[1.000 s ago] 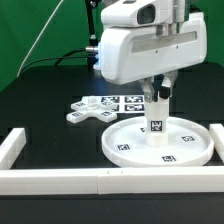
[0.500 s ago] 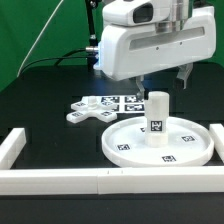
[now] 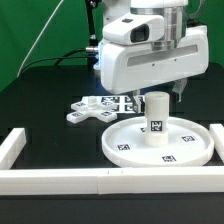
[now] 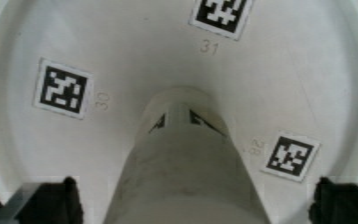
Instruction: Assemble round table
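Found short cylinder leg upright, unsupported, at the middle of round disc, apparently seated there for joining, with tool spread wide above the disc, gripping nothing, likely clear to withdraw.

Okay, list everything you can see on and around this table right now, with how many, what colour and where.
round disc: one, white with square tags, flat on the table, toward the exterior view's right
cylinder leg: one, white with a tag on its side, upright on the disc's middle
cross-shaped base: one, white, tagged, on the table to the exterior view's left of the disc
marker board: one, white with tags, flat behind the base and the disc
border rail: one, white, along the near edge, turning back at both ends
table: one, black
backdrop: one, green, on the exterior view's left
arm: one, white, above the leg
gripper: one, dark fingers, open, either side of the leg without touching it
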`<act>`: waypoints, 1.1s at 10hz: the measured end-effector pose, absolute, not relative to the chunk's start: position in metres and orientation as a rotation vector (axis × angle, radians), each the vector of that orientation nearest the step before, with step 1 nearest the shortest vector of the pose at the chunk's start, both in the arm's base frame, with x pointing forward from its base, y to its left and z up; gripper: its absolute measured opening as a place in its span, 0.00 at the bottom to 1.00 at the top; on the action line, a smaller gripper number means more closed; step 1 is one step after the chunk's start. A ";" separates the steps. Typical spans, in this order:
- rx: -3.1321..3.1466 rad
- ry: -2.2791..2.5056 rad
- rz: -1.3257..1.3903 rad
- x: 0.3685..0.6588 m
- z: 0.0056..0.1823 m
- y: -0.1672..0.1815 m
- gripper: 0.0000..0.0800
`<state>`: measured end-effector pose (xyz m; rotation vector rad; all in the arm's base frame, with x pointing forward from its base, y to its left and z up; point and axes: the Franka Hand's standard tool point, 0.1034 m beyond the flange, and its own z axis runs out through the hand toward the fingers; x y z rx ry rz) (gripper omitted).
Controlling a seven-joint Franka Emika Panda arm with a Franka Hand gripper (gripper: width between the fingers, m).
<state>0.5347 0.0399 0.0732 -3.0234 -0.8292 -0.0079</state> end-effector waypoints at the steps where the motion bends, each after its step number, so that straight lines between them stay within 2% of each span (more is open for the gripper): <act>1: -3.024 -0.825 -0.006 0.534 0.073 0.040 0.70; 2: -3.033 -0.790 -0.006 0.534 0.073 0.040 0.53; 5: -3.080 -0.572 -0.006 0.534 0.073 0.041 0.51; 8: -3.125 -0.282 -0.158 0.543 0.071 0.042 0.51; 11: -3.125 -0.282 -0.158 0.543 0.071 0.042 0.51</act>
